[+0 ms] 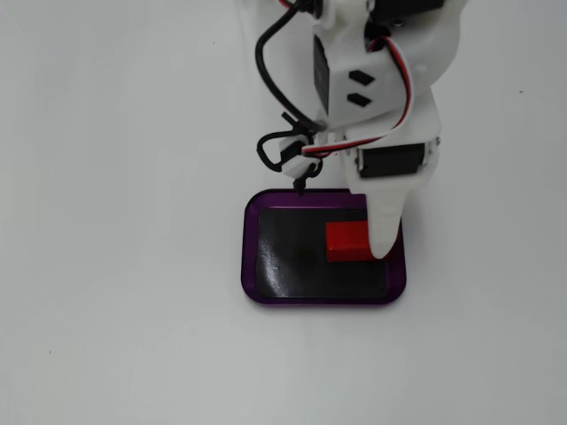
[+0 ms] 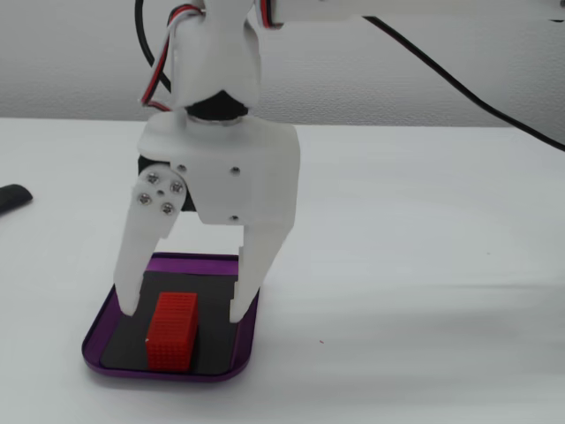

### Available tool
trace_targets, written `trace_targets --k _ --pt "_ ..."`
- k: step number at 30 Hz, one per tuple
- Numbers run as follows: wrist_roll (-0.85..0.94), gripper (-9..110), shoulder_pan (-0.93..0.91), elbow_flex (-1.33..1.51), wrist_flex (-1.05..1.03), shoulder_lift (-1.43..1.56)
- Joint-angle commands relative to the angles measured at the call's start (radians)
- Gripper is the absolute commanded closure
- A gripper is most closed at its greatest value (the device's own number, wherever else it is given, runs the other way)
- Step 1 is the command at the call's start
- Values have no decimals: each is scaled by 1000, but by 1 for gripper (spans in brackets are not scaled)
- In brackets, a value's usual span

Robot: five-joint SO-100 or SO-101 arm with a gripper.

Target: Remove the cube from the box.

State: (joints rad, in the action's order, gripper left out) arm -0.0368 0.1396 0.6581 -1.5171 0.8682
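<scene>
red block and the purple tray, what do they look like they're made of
The cube looks like moulded plastic: saturated red, matte, with a fine grid of raised dots over its faces. The box also looks like plastic, though coated metal is possible: its purple rim is glossy and catches highlights, while its black bottom shows a soft sheen, perhaps a smooth liner.

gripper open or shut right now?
Open. In a fixed view the gripper has its two fingers spread wide, one on each side of the red cube, which lies in the purple box. No finger visibly touches the cube.
</scene>
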Motion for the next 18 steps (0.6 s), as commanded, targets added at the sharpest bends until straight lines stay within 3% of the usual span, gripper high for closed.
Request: trace_targets --k 1,18 --pt "-8 77 -2 -26 37 5" --pt "3 77 -8 -20 130 -8"
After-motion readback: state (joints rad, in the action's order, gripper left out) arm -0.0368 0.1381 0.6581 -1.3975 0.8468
